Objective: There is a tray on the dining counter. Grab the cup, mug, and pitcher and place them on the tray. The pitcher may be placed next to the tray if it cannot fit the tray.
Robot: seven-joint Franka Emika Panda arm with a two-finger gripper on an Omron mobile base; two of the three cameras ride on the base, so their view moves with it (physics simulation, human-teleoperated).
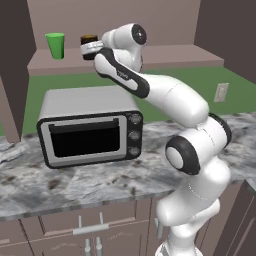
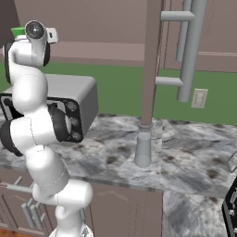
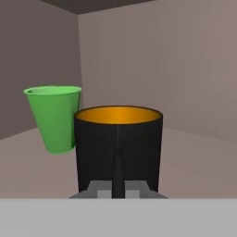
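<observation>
The black mug with its orange inside fills the middle of the hand view, its side handle facing me. My gripper is shut on that handle. In the left base view the mug is on a high pinkish shelf with my gripper right against it. I cannot tell whether the mug rests on the shelf or is lifted. The green cup stands upright just left of the mug. The pale grey pitcher stands on the marbled counter below. The tray and the dining counter are out of view.
A grey toaster oven sits on the marbled counter directly under the shelf and my arm. An open cabinet door, seen edge-on, hangs above the pitcher. Shelf walls close in behind and to the left of the cup.
</observation>
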